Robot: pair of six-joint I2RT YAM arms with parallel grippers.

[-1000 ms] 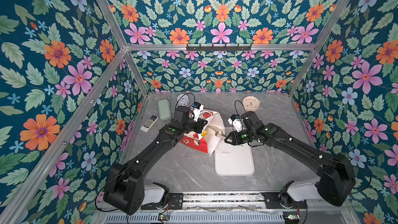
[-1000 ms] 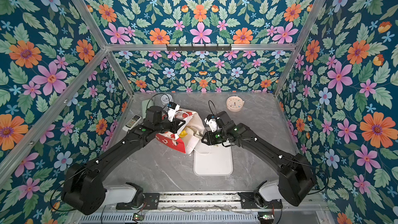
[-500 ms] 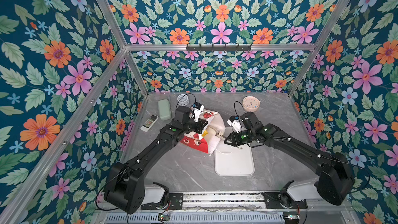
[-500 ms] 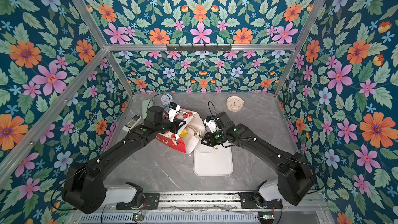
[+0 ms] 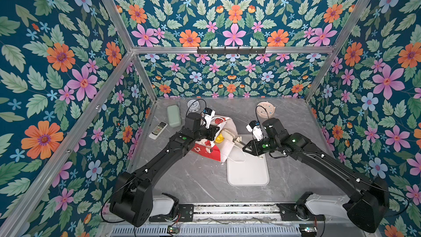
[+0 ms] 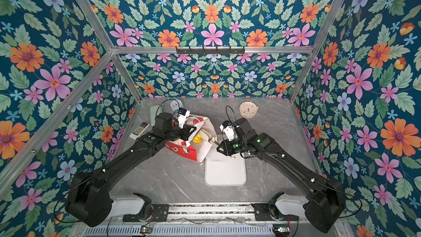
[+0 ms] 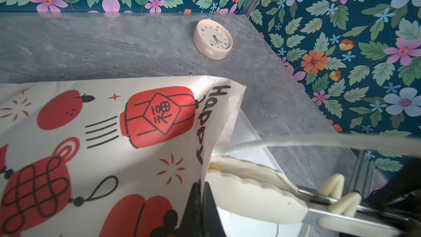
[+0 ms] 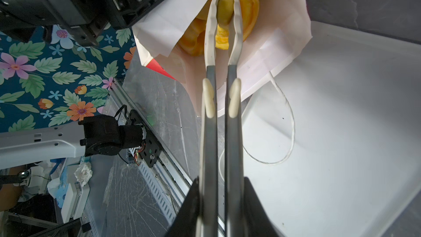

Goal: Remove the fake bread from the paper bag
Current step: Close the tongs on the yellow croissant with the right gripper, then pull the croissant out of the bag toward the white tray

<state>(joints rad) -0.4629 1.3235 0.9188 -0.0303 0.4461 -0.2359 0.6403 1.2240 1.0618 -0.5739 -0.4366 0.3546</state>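
On the right gripper [image 8: 222, 183] the jaws have squeezed the tongs [image 8: 233, 144] narrower — tips now pinching a pastry [image 8: 224, 7] in the bag [image 8: 268, 64] mouth.

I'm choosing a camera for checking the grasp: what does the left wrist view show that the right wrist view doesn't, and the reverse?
Only the left wrist view: the round cream clock and the red-lantern print on the outside of the white paper bag. Only the right wrist view: the tips of the cream-tipped metal tongs clamped on a glossy yellow toy bread inside the bag's mouth. Both: the bag, the tongs, the grey marble table and the flat white plastic tray.
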